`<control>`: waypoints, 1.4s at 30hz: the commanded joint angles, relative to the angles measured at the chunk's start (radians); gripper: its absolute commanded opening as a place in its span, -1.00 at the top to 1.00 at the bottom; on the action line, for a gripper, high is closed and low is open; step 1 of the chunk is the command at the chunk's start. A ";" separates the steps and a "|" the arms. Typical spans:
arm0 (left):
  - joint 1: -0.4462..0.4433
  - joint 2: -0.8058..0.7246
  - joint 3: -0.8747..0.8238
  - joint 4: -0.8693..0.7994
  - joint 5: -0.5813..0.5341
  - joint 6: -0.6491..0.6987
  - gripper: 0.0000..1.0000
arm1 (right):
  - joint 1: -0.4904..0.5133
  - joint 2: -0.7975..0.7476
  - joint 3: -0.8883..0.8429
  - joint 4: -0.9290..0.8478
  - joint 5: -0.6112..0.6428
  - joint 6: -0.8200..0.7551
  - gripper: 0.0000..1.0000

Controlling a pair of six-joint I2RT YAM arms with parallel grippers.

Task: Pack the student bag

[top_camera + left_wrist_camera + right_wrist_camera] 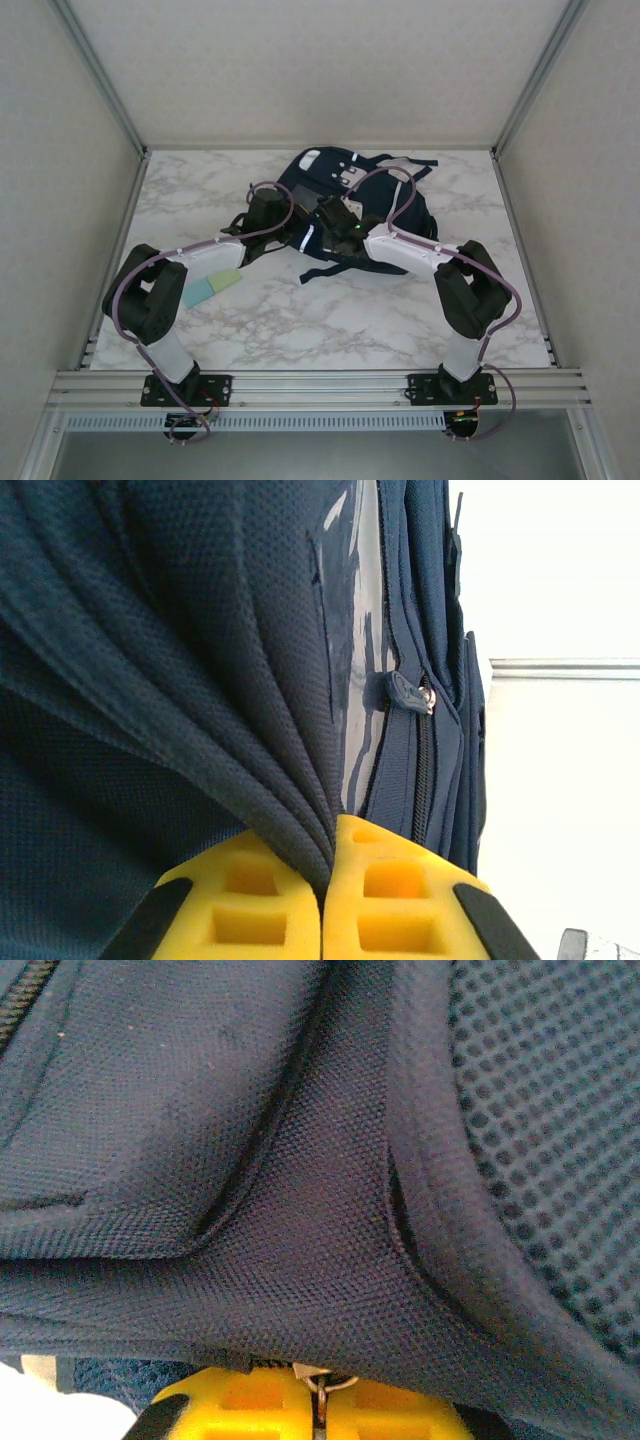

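The student bag (305, 185) is soft, limp, probably light; left gripper (330, 830) pinches its fabric fold (290, 805). Right gripper (320, 1400) clamps its zipper pull (320, 1382); likely the firmer hold.

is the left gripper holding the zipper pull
No, the left gripper pinches a fold of the backpack; the zipper pull sits free, apart from it.

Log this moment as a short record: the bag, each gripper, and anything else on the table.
bag: student bag, dark navy, lying toward the far middle of the marble table
left: left gripper shut, pinching a fold of the bag's fabric
right: right gripper shut on what looks like a small metal zip pull at a seam of the bag
other: pastel items, pale green and blue, flat on the table by the left arm, apart from the bag
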State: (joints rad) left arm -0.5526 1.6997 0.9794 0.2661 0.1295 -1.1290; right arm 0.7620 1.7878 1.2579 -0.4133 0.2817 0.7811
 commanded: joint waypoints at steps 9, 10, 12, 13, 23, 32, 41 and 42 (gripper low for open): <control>0.164 0.064 0.120 0.021 0.011 0.149 1.00 | -0.085 -0.101 -0.135 -0.190 -0.223 -0.177 1.00; 0.171 0.075 0.131 0.029 0.013 0.150 1.00 | -0.085 -0.112 -0.155 -0.208 -0.227 -0.189 1.00; 0.182 0.092 0.153 0.038 0.014 0.156 1.00 | -0.090 -0.132 -0.192 -0.243 -0.237 -0.206 1.00; 0.188 0.101 0.166 0.035 0.015 0.162 1.00 | -0.097 -0.140 -0.208 -0.262 -0.239 -0.217 1.00; 0.267 0.252 0.390 -0.093 0.123 0.291 1.00 | -0.195 -0.166 -0.152 -0.589 0.014 -0.447 1.00; 0.260 0.258 0.451 -0.217 0.258 0.265 -0.07 | -0.199 -0.117 0.037 -0.498 -0.058 -0.506 1.00; 0.097 0.005 0.065 -0.031 0.218 -0.043 -0.70 | -0.199 -0.024 0.178 -0.332 -0.354 -0.494 1.00; 0.071 -0.006 0.034 -0.001 0.210 -0.082 -0.70 | -0.199 -0.016 0.186 -0.322 -0.369 -0.491 1.00</control>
State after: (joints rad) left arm -0.4202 1.7309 1.0821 0.1558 0.3691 -1.0630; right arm 0.5671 1.7523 1.3815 -0.8433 0.0174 0.2947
